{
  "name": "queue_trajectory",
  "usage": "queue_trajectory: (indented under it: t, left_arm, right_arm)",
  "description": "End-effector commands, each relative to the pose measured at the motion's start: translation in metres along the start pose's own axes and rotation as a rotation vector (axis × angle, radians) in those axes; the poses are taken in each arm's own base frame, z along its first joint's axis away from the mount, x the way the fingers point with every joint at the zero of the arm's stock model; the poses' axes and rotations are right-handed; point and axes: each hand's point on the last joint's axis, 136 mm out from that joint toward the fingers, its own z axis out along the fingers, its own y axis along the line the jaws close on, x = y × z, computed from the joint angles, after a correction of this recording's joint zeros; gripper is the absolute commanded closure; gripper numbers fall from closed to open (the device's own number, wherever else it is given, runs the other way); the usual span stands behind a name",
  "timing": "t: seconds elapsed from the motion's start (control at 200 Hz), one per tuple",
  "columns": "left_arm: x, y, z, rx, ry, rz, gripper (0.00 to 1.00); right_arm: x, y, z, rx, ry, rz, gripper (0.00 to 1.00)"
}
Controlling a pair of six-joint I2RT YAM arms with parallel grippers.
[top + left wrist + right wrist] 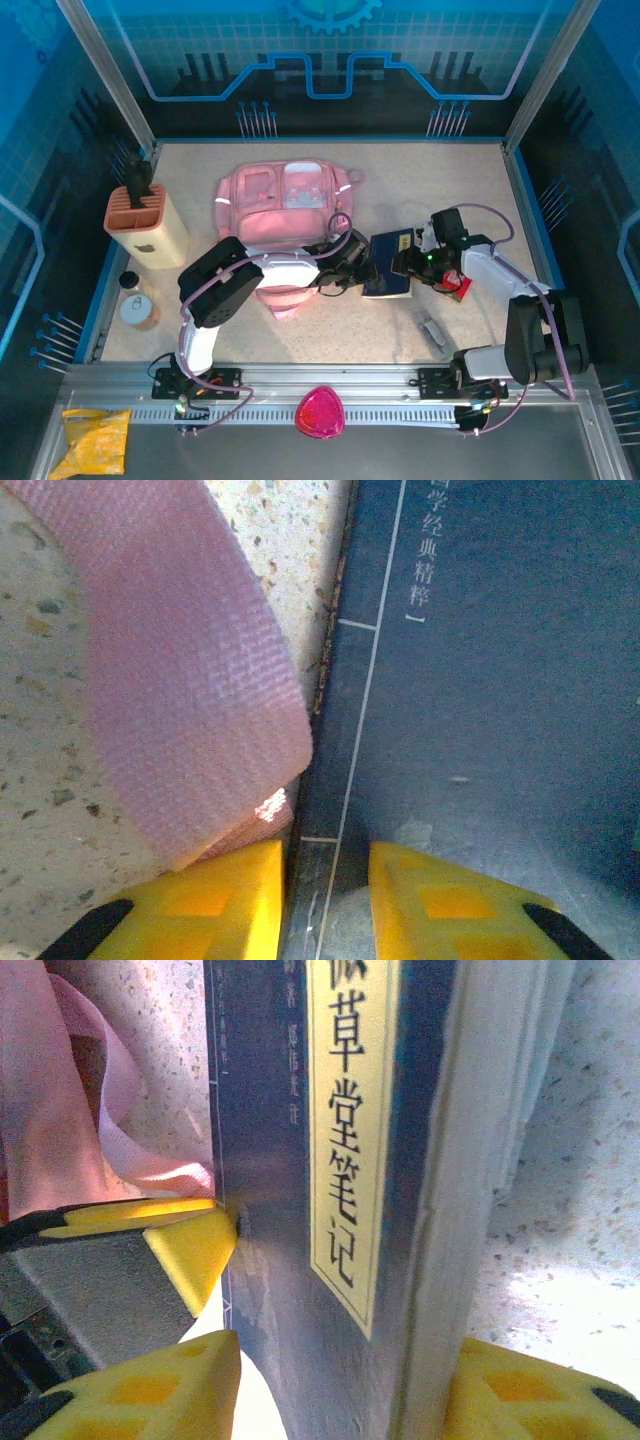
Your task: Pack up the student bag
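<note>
The student bag, a large pink backpack, lies at the back middle of the table, its front pockets facing up. One of its woven straps lies beside a dark blue book. The book stands just right of the bag between both arms. My left gripper is shut on the book's spine edge. My right gripper stands open from the other side, its fingers either side of the book, a small gap on the left. The left gripper's finger presses the cover.
A beige holder with an orange top stands at the far left, with a small jar in front of it. A grey piece lies near the right base. A magenta rounded triangle and a yellow packet sit at the front rail.
</note>
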Motion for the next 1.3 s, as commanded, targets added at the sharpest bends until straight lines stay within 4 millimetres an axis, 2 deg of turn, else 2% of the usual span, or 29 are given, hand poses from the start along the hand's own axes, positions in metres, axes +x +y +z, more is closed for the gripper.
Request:
queue_trajectory:
  t: [0.0, 0.295, 0.475, 0.575, 0.685, 0.8, 0.996, 1.071, 1.161, 1.296]
  left_arm:
    - [0.005, 0.013, -0.006, -0.056, 0.013, 0.017, 0.71]
    - [0.003, 0.014, -0.009, -0.069, 0.004, 0.030, 0.70]
    - [-0.005, 0.004, -0.017, -0.063, -0.017, 0.063, 0.65]
    - [-0.013, -0.003, -0.029, -0.068, -0.050, 0.106, 0.60]
    - [-0.022, -0.018, -0.048, -0.029, -0.078, 0.152, 0.54]
    - [-0.033, -0.029, -0.080, -0.014, -0.143, 0.206, 0.51]
    - [-0.056, -0.009, -0.145, -0.147, -0.314, 0.405, 0.44]
    - [-0.061, 0.001, -0.163, -0.214, -0.323, 0.518, 0.38]
    - [-0.057, 0.015, -0.171, -0.283, -0.257, 0.640, 0.37]
    - [-0.041, 0.039, -0.167, -0.367, -0.121, 0.758, 0.38]
  right_arm:
    - [0.003, 0.014, -0.005, -0.096, 0.009, -0.001, 0.55]
    - [0.002, 0.015, -0.011, -0.123, -0.017, -0.006, 0.73]
    - [-0.001, 0.021, -0.018, -0.153, -0.046, -0.014, 0.88]
    - [-0.004, 0.024, -0.027, -0.170, -0.080, -0.013, 0.93]
    - [-0.007, 0.027, -0.039, -0.181, -0.113, -0.020, 0.94]
    - [-0.008, 0.033, -0.052, -0.197, -0.130, -0.019, 0.95]
    - [-0.002, 0.048, -0.074, -0.238, -0.140, -0.020, 0.94]
    - [0.003, 0.052, -0.077, -0.258, -0.128, -0.013, 0.94]
    - [0.010, 0.057, -0.076, -0.289, -0.105, -0.002, 0.93]
    - [0.022, 0.066, -0.072, -0.316, -0.071, -0.007, 0.93]
